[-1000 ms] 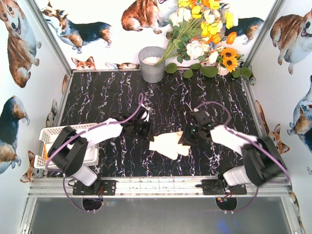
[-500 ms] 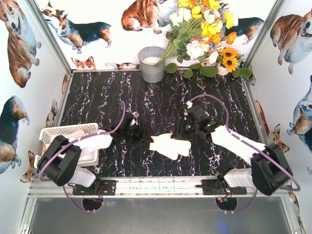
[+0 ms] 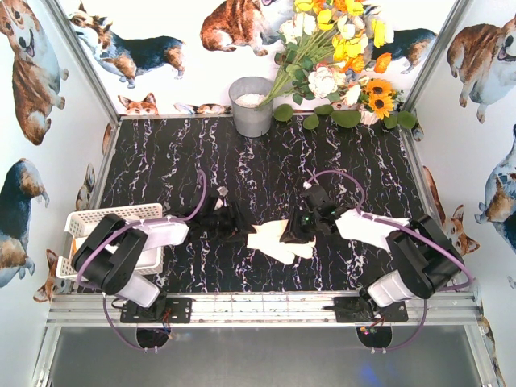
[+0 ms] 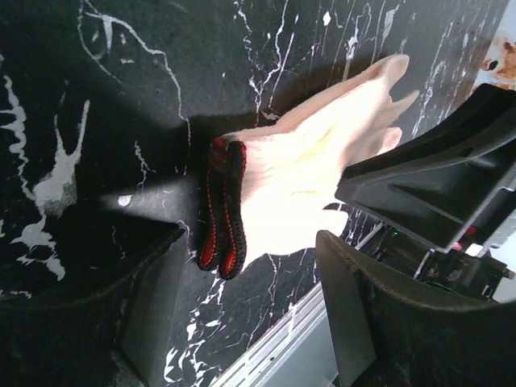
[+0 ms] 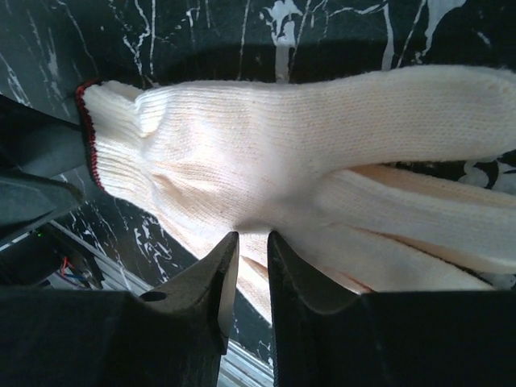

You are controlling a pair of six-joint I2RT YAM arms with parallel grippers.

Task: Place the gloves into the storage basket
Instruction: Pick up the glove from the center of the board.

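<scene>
Two cream gloves (image 3: 274,242) lie stacked on the black marble table, their dark red-edged cuffs (image 4: 222,205) pointing left. My left gripper (image 3: 239,228) is low on the table just left of the cuffs, and in the left wrist view it (image 4: 250,314) is open, with the cuffs just ahead of its gap. My right gripper (image 3: 294,232) is down on the gloves' palms. In the right wrist view its jaws (image 5: 250,242) are nearly together, pinching the fabric of the top glove (image 5: 266,153). The white storage basket (image 3: 89,219) stands at the left edge, partly hidden by my left arm.
A grey metal bucket (image 3: 251,105) stands at the back centre, with a bunch of white and yellow flowers (image 3: 339,48) beside it at the back right. The aluminium front rail (image 3: 258,306) runs close below the gloves. Printed walls close in both sides.
My left gripper has opened wider and settled by the cuffs. My right gripper has moved across the gloves and narrowed its jaws on the fabric.
</scene>
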